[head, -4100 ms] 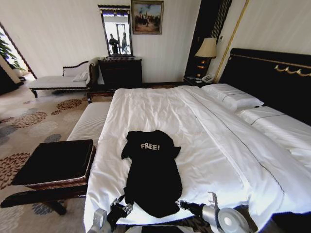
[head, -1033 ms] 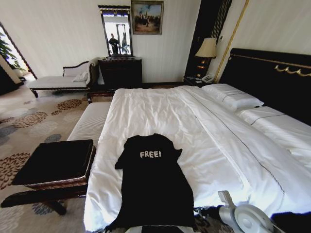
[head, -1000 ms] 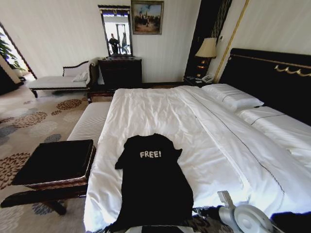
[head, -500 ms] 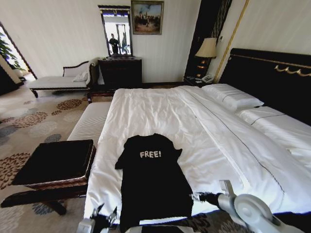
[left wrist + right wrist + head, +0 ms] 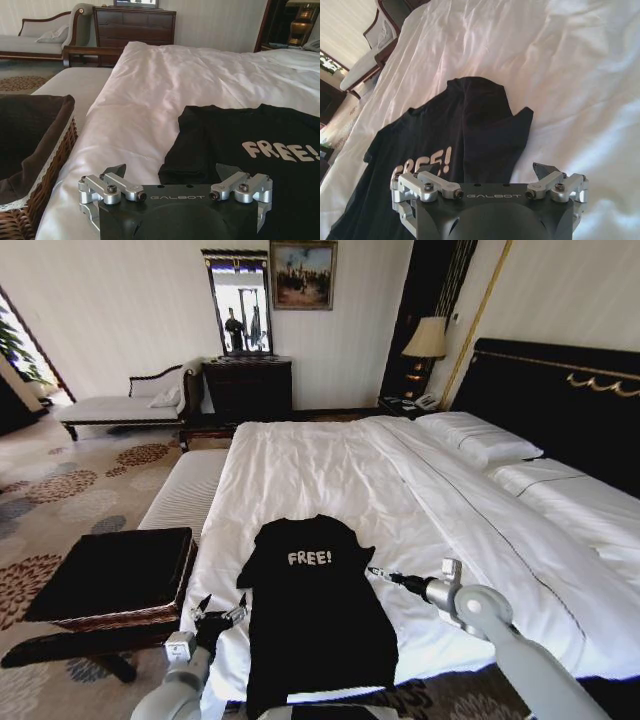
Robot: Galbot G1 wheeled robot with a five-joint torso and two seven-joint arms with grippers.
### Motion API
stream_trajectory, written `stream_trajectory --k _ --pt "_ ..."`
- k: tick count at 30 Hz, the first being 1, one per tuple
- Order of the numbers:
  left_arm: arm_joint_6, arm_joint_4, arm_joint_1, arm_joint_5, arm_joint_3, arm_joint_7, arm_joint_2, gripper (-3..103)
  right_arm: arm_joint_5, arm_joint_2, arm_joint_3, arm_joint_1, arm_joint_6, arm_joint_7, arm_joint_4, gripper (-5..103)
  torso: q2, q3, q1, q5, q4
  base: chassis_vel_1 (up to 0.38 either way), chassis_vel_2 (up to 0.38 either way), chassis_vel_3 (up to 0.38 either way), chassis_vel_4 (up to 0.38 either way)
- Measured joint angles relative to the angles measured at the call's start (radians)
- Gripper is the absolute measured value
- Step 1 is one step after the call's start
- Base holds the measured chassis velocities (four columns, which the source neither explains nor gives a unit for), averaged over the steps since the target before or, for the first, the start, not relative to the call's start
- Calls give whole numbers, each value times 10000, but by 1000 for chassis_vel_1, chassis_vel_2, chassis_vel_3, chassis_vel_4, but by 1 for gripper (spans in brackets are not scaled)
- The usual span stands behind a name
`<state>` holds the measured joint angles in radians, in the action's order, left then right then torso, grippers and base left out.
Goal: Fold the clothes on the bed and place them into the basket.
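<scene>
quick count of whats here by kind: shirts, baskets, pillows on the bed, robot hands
T-shirt: 1
basket: 1
pillows: 2
robot hands: 2, left hand and right hand
Total: 6

T-shirt (image 5: 315, 625) hem perhaps past the bed (image 5: 420, 500) edge, unseen.

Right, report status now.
Left tool open beside left sleeve. Right tool open by right sleeve. Black "FREE!" T-shirt flat, unfolded. Nothing blocking.
</scene>
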<state>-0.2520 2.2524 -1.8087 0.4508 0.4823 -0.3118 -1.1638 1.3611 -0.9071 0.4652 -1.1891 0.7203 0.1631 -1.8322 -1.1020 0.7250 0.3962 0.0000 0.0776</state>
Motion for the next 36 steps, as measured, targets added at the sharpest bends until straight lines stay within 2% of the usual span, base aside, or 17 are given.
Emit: stream_trajectory --k 4,7,12,19,28,30,32,35,36 --pt "134 -147 -66 -223 -27 81 -418 100 76 -566 -389 822 -84 -72 814 100 0 0 1 -1 1 0 0 0 0" --pt "141 -95 -180 -411 -174 162 -860 100 -305 -1163 -618 1383 -270 -292 1782 100 0 -1 0 -1 2 0 0 0 0" --pt "121 19 -275 -590 -206 197 -1014 100 -997 -1776 -493 1818 -447 -527 2767 100 0 -1 1 2 2 0 0 0 0" --pt "114 187 -465 -631 -169 206 -1218 100 -1399 -1783 -20 1740 -480 -659 3104 100 -2 -2 0 -1 6 0 0 0 0" --pt "74 400 -645 -735 -158 201 -1283 100 -1459 -2021 -87 2006 -521 -774 3589 103 -2 -2 0 0 3 0 0 0 0" --pt "72 491 -781 -735 -121 196 -1299 100 -1324 -2233 -120 2128 -523 -748 3687 90 -2 -2 -1 0 1 0 0 0 0" --pt "73 516 -815 -735 -110 195 -1309 100 -1253 -2264 -128 2143 -516 -710 3697 90 -2 -3 -1 1 0 0 0 0 0" --pt "72 607 -900 -732 -70 184 -1369 100 -953 -2250 -137 2113 -436 -566 3660 74 -2 -2 -1 0 3 0 0 0 0" --pt "72 607 -900 -732 -70 184 -1369 100 -953 -2250 -137 2113 -436 -566 3660 74 -2 -2 -1 0 3 0 0 0 0"
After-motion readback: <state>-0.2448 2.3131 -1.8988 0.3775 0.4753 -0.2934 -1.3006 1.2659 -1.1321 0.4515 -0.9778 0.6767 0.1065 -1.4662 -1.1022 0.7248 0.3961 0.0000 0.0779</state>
